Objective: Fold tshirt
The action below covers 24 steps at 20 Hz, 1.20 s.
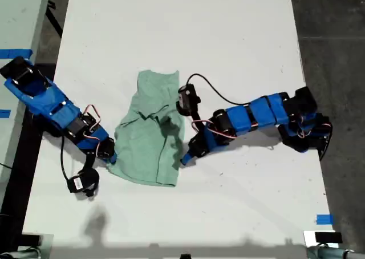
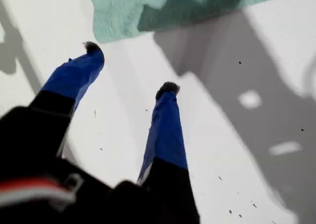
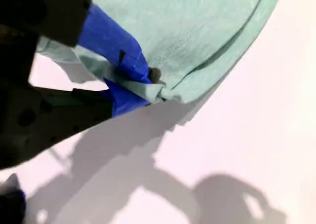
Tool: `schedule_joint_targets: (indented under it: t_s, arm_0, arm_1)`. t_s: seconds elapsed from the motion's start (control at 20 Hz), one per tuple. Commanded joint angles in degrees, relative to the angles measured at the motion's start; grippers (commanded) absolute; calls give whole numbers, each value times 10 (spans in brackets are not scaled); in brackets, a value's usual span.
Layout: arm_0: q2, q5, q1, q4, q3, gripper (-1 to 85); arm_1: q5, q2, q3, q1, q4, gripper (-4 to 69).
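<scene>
The pale mint-green tshirt (image 1: 149,134) lies partly folded and rumpled in the middle of the white table (image 1: 228,36). My second gripper (image 3: 152,86) is shut on a pinch of the tshirt (image 3: 197,26) at its hem; in the exterior view this gripper (image 1: 112,156) is at the cloth's lower left corner. My first gripper (image 2: 130,67) is open over bare table, its blue fingers (image 2: 165,130) short of the tshirt's edge (image 2: 148,7). In the exterior view it (image 1: 185,158) sits just off the cloth's right edge.
Blue tape marks lie at the exterior view's left edge (image 1: 11,53) and lower right (image 1: 324,219). A black cable (image 1: 214,90) arcs over the arm on the exterior view's right. Dark floor borders the table on both sides.
</scene>
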Motion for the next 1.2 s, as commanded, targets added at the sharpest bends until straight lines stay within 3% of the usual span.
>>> schedule_joint_targets:
  t_s: [0.0,0.2,0.4,0.5,0.75,0.95,1.15]
  arm_0:
    - [83,-67,14,138,-93,1]
    - [54,-78,36,156,-178,1]
    - [-20,-96,67,57,-192,1]
    - [-106,-73,55,97,-270,1]
    - [-335,35,-16,320,-544,1]
    - [-451,113,-54,330,-667,1]
    - [-435,114,-47,329,-710,1]
  arm_1:
    - [8,17,-4,-7,-14,258]
    - [10,17,-1,-11,-12,258]
    - [11,17,0,-11,-13,258]
    - [8,17,0,-11,-17,257]
    - [16,17,-1,-19,-18,257]
    - [25,17,6,-25,-23,258]
    - [25,17,8,-24,-24,258]
